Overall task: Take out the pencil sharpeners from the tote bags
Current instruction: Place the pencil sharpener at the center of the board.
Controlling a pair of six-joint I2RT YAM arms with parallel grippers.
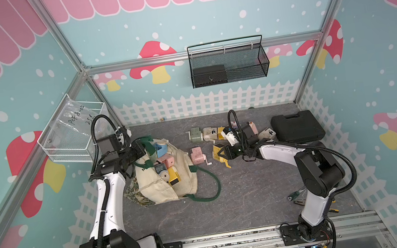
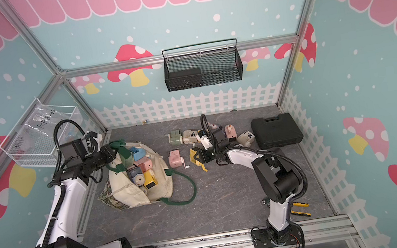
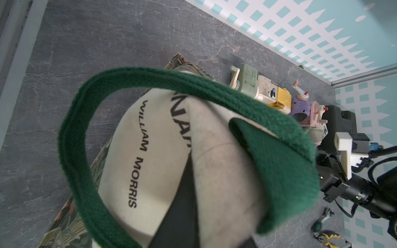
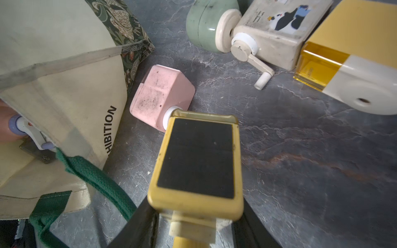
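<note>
- My left gripper [image 1: 144, 148] is pinched tight on the rim of the tote bag [image 1: 164, 187], right beside a dark green strap handle [image 3: 279, 167]. The bag slumps on the grey table [image 1: 242, 197] with its mouth gaping upward.
- In the mouth I can see, in both top views, a blue sharpener [image 1: 160, 149], a pink sharpener [image 1: 167, 160], a grey-blue sharpener [image 1: 160, 170] and a yellow-and-black sharpener [image 1: 173, 178], all packed against each other. Anything deeper is hidden by the canvas.
- The bag's other strap [image 1: 211, 188] lies looped loose on the table.
- My right gripper [image 1: 221, 153] is clamped on a yellow sharpener [image 4: 197, 158], outside the bag. I cannot tell whether it touches the table.
- A second pink sharpener [image 1: 198, 155] lies on the table between the bag and that gripper, just beside the yellow one.
- Farther back, a green sharpener [image 1: 195, 133], a cream sharpener [image 1: 209, 133] with a penguin sticker and a yellow-and-white sharpener [image 1: 220, 132] sit in a touching row. More sharpeners are partly hidden behind my right arm.
- The black wire mesh basket [image 1: 249, 62] on the back wall holds a dark box [image 1: 209, 74] at its end nearer my left arm.
- The white wire basket [image 1: 82, 149] on the left wall holds a clear plastic bag [image 1: 70, 121] with handwriting on it.
- The black plastic case [image 1: 296, 126] sits closed at the right rear, and the pliers [image 2: 300, 208] lie near my right arm's base.
</note>
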